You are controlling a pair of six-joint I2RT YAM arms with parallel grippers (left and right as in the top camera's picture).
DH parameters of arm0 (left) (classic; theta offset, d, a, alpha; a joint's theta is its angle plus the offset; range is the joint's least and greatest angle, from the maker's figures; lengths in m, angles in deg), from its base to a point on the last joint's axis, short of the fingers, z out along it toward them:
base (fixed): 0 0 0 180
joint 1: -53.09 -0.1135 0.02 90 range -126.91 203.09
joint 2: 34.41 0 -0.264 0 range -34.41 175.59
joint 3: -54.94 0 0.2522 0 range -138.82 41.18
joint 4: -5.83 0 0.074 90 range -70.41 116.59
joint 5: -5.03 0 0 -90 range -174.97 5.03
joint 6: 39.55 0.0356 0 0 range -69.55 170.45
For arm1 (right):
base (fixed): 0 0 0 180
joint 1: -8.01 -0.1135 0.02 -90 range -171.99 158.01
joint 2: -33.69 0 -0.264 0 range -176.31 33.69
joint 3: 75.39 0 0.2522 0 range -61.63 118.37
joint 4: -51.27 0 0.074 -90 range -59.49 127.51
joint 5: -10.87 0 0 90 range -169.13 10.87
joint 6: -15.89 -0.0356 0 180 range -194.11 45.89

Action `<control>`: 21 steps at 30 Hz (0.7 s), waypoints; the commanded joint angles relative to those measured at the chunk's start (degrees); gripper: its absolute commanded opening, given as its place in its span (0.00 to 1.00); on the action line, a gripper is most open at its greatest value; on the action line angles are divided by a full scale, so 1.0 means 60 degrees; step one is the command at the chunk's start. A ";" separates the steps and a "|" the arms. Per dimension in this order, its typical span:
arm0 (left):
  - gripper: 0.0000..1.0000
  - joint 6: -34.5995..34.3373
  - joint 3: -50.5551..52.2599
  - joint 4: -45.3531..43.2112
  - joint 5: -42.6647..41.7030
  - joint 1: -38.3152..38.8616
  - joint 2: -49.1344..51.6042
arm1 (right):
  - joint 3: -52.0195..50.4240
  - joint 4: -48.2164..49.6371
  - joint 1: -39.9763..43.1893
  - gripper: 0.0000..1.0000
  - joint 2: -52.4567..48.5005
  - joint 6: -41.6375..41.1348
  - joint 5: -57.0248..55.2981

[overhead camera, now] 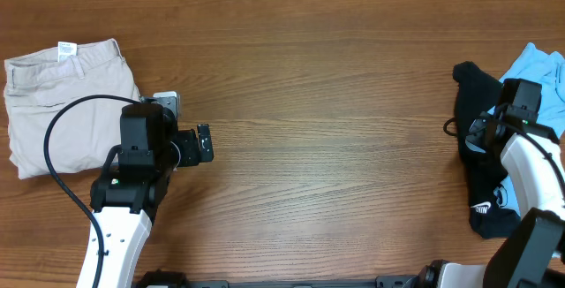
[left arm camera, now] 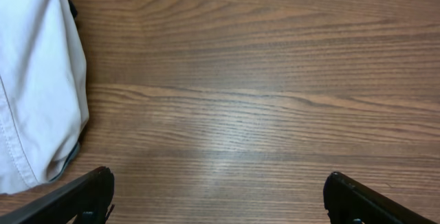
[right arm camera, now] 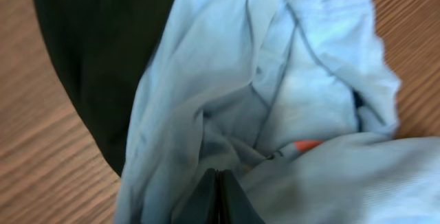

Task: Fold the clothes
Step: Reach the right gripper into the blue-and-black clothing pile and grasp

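Folded beige trousers [overhead camera: 62, 102] lie at the left; their edge shows in the left wrist view [left arm camera: 34, 80]. My left gripper [overhead camera: 205, 142] is open and empty over bare wood [left arm camera: 220, 196], just right of the trousers. A crumpled light blue garment [overhead camera: 538, 72] lies at the far right on a black garment [overhead camera: 481, 94]. My right gripper [right arm camera: 220, 176] is shut, its fingertips pinched into the folds of the light blue garment [right arm camera: 309, 93], with the black garment [right arm camera: 89, 59] to the left. In the overhead view the right arm hides its fingers.
The wooden table [overhead camera: 335, 111] stretches between the two arms. The black garment runs down the right edge to the front [overhead camera: 490, 208]. A small orange mark [right arm camera: 306, 143] shows in the blue cloth.
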 commanded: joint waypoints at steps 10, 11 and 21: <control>1.00 0.0080 -0.0146 -0.0189 -0.0142 -0.0066 0.0022 | 0.2466 -0.2659 0.0055 0.24 0.1188 -0.0091 0.0182; 1.00 0.0011 -0.0146 -0.0193 -0.0146 -0.0066 0.0022 | 0.2422 -0.2841 0.0055 0.38 0.1137 -0.0087 0.0240; 1.00 -0.0193 -0.0146 -0.0189 -0.0142 -0.0066 0.0022 | 0.2182 -0.3803 0.0055 0.61 0.0135 -0.0073 0.0237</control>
